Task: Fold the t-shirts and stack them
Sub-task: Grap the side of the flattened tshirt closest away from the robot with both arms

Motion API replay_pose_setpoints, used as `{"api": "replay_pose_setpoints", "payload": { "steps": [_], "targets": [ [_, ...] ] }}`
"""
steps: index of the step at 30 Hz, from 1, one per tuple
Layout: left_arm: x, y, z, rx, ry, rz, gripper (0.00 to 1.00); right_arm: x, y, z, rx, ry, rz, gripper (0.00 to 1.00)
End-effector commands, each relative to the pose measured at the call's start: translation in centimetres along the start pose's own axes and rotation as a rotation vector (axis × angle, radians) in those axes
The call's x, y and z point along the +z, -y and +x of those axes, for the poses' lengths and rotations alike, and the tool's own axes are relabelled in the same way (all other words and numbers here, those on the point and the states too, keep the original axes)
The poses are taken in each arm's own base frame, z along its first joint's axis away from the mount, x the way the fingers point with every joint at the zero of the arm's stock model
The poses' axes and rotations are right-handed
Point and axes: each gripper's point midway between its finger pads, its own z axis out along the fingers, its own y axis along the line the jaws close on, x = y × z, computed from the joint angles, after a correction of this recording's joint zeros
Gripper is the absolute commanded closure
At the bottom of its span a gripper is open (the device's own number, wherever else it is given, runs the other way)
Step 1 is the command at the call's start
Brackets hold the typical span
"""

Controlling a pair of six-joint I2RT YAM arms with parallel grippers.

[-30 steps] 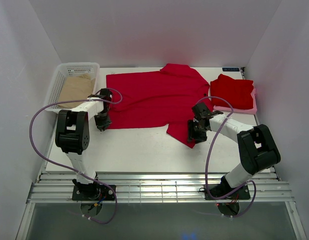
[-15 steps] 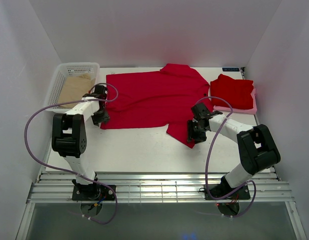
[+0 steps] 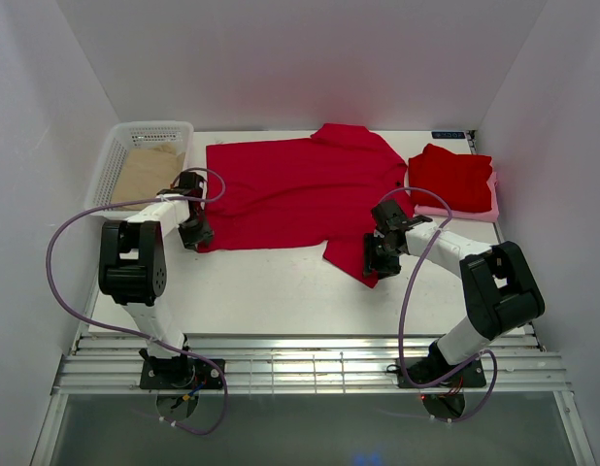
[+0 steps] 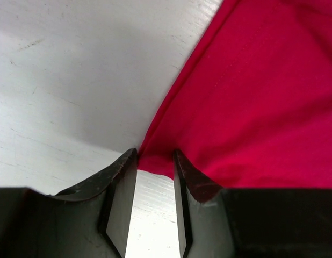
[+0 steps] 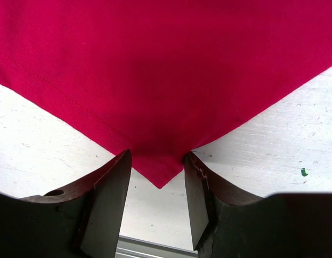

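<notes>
A bright red t-shirt (image 3: 300, 194) lies spread flat across the middle of the table. A second t-shirt (image 3: 453, 175), folded, rests at the right. My left gripper (image 3: 196, 233) is low at the spread shirt's near left corner. In the left wrist view that gripper (image 4: 155, 156) is open, with the cloth's corner (image 4: 246, 97) just between the fingertips and bare table behind. My right gripper (image 3: 378, 254) is at the shirt's near right flap. It (image 5: 158, 156) stands open too, and the flap's pointed corner (image 5: 155, 80) reaches in between its fingers.
A white basket (image 3: 120, 146) at the back left holds a tan brown sheet (image 3: 145, 175). A pale pink piece (image 3: 465, 211) lies under the folded shirt. White walls close in on three sides. Bare table (image 3: 271, 286) runs along the near edge.
My left arm has shifted only slightly and kept its gripper at the shirt's near left corner, with the jaws opening wider. The right arm and shirts have not moved.
</notes>
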Motion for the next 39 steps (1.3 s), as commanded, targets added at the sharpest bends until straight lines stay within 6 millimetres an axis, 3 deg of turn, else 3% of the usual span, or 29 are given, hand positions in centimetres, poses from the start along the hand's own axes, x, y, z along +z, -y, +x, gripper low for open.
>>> {"api": "replay_pose_setpoints", "payload": {
  "steps": [1, 5, 8, 9, 10, 13, 14, 19, 22, 27, 39],
  "targets": [
    [0.4, -0.1, 0.7, -0.013, -0.012, 0.007, 0.57, 0.6, -0.1, 1.2, -0.006, -0.033, -0.007, 0.50],
    [0.9, -0.5, 1.3, -0.011, -0.034, -0.012, 0.75, 0.9, 0.0, 1.5, -0.004, -0.043, -0.009, 0.52],
    [1.2, -0.8, 1.8, -0.007, -0.048, -0.023, 0.94, 0.9, 0.0, 1.6, -0.002, -0.043, -0.009, 0.55],
    [1.2, -0.8, 1.9, -0.007, -0.050, -0.026, 0.98, 0.9, 0.1, 1.6, -0.004, -0.042, -0.008, 0.58],
    [1.2, -0.8, 2.0, -0.004, -0.050, -0.028, 1.00, 0.8, 0.0, 1.6, -0.006, -0.041, -0.009, 0.70],
    [0.9, -0.9, 1.8, 0.003, -0.044, -0.025, 1.00, 0.9, 0.2, 1.7, -0.004, -0.045, -0.003, 0.90],
    [0.6, -0.9, 1.7, 0.005, -0.040, -0.023, 1.00, 0.9, 0.2, 1.8, -0.004, -0.045, -0.003, 0.92],
    [-1.1, -0.5, 0.8, 0.001, -0.017, 0.010, 1.00, 0.7, 0.2, 1.6, -0.006, -0.039, -0.001, 0.92],
    [-2.8, -0.2, 0.4, -0.011, 0.004, 0.045, 1.00, -0.3, 0.1, 1.2, -0.007, -0.018, 0.010, 0.92],
    [-4.6, -0.6, 1.3, -0.032, 0.004, 0.062, 1.00, -2.6, 0.3, 1.1, -0.012, 0.002, 0.038, 0.92],
    [-7.0, -2.3, 6.3, -0.041, -0.056, 0.090, 1.00, -6.4, 1.5, 6.4, -0.002, -0.047, 0.077, 0.92]
  ]
}}
